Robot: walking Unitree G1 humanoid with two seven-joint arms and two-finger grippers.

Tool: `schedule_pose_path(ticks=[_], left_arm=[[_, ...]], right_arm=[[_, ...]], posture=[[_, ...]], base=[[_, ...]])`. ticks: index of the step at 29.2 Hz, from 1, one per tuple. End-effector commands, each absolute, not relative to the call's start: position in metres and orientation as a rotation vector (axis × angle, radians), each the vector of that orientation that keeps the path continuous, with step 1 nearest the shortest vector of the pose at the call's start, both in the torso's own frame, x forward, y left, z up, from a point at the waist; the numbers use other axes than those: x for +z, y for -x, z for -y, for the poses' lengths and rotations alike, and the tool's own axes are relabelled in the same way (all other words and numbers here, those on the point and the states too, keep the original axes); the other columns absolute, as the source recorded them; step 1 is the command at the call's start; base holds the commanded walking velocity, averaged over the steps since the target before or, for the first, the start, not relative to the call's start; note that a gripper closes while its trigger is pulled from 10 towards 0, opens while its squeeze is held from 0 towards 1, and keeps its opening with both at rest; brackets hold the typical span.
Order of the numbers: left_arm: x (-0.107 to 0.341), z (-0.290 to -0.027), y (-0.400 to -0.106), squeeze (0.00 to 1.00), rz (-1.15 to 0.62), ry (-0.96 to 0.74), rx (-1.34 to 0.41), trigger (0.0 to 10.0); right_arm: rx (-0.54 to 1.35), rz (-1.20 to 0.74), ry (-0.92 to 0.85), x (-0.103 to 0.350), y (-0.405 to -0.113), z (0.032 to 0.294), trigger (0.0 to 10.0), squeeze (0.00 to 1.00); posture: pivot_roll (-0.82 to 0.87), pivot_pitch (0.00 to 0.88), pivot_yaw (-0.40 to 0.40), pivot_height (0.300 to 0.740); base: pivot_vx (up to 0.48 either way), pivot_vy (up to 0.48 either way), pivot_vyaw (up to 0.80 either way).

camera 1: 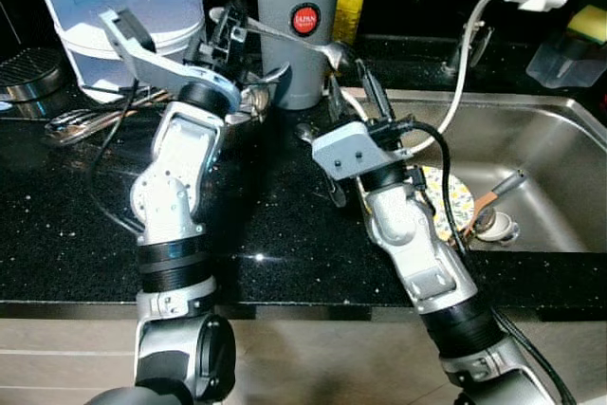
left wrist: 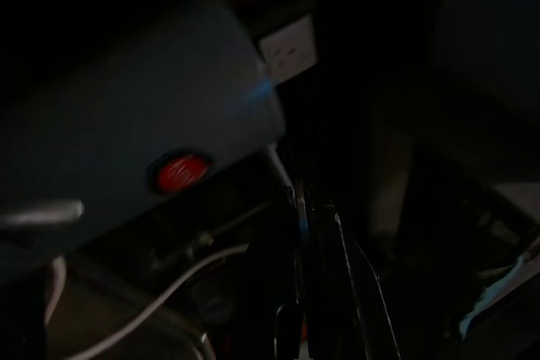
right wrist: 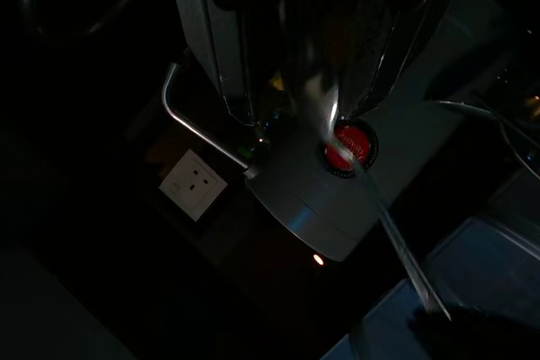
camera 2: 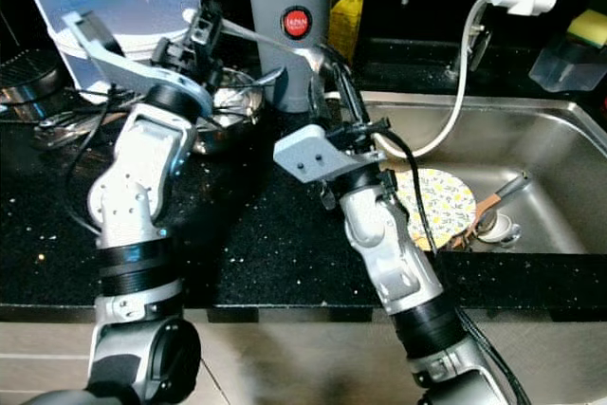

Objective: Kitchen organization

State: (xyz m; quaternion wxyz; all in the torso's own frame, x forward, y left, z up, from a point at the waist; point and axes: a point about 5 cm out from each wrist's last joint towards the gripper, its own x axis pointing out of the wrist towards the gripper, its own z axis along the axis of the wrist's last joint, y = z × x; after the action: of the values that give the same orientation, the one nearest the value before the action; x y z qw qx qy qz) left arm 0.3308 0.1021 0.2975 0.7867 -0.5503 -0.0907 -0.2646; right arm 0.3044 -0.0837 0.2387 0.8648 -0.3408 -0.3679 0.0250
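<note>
One spoon [camera 1: 294, 40] spans both grippers: left gripper [camera 1: 228, 26] holds its handle, right gripper [camera 1: 353, 78] jaws narrow at the bowl, before one grey dispenser [camera 1: 296, 7].

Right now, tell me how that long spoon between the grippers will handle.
The spoon looks like polished metal, so probably stiff and slippery. Long and thin, it may pivot if held at one end. The left gripper holds its handle; its bowl is at the right gripper.

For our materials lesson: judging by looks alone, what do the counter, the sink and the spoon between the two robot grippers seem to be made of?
Counter: probably polished black granite or similar stone; glossy, with fine pale specks.
Sink: likely brushed stainless steel; dull grey sheen with soft reflections.
Spoon: apparently polished metal, perhaps steel; bright mirror-like glints on handle and bowl.
</note>
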Motion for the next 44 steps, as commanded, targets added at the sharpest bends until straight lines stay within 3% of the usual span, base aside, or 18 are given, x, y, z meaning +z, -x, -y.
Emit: schedule_pose_path(ticks=[1, 16, 32, 33, 34, 37, 39, 40, 41, 44], left_arm=[[0.303, -0.080, -0.328, 0.00, 0.162, 1.220, -0.631, 10.0], [0.305, -0.078, -0.323, 0.00, 0.160, 1.213, -0.657, 10.0], [0.299, -0.070, -0.319, 0.00, 0.125, 1.207, -0.667, 10.0], [0.299, -0.070, -0.318, 0.00, 0.124, 1.207, -0.668, 10.0], [0.298, -0.069, -0.318, 0.00, 0.122, 1.206, -0.667, 10.0], [0.297, -0.069, -0.318, 0.00, 0.121, 1.205, -0.666, 10.0], [0.296, -0.070, -0.319, 0.00, 0.113, 1.200, -0.657, 10.0], [0.296, -0.070, -0.319, 0.00, 0.113, 1.200, -0.657, 10.0], [0.295, -0.070, -0.320, 0.00, 0.111, 1.199, -0.653, 10.0], [0.295, -0.070, -0.320, 0.00, 0.108, 1.197, -0.647, 10.0]], right_arm=[[0.030, 0.767, 0.734, 0.238, -0.306, 0.088, 10.0, 0.00], [0.112, 0.684, 0.953, 0.220, -0.316, 0.086, 10.0, 0.00], [-0.146, 0.656, 0.935, 0.236, -0.325, 0.105, 10.0, 0.00], [-0.149, 0.652, 0.935, 0.236, -0.326, 0.105, 8.7, 0.00], [-0.151, 0.650, 0.921, 0.236, -0.326, 0.106, 4.7, 0.00], [-0.150, 0.652, 0.906, 0.237, -0.326, 0.105, 4.4, 0.00], [-0.142, 0.669, 0.889, 0.238, -0.325, 0.103, 1.8, 0.00], [-0.142, 0.669, 0.889, 0.238, -0.325, 0.103, 1.8, 0.00], [-0.135, 0.679, 0.887, 0.239, -0.324, 0.102, 0.0, 0.00], [-0.122, 0.692, 0.884, 0.239, -0.322, 0.099, 0.0, 0.00]], posture=[[0.09, 0.000, -0.029, 0.740], [0.09, 0.000, -0.031, 0.740], [0.09, 0.000, -0.035, 0.740], [0.09, 0.000, -0.035, 0.740], [0.09, 0.000, -0.035, 0.740], [0.09, 0.000, -0.035, 0.740], [0.09, 0.000, -0.035, 0.740], [0.09, 0.000, -0.035, 0.740], [0.09, 0.000, -0.035, 0.740], [0.09, 0.000, -0.035, 0.740]], base=[[0.000, 0.000, 0.00], [0.000, 0.000, 0.00], [0.000, 0.000, 0.00], [0.000, 0.000, 0.00], [0.000, 0.000, 0.00], [0.000, 0.000, 0.00], [0.000, 0.000, 0.00], [0.000, 0.000, 0.00], [0.000, 0.000, 0.00], [0.000, 0.000, 0.00]])
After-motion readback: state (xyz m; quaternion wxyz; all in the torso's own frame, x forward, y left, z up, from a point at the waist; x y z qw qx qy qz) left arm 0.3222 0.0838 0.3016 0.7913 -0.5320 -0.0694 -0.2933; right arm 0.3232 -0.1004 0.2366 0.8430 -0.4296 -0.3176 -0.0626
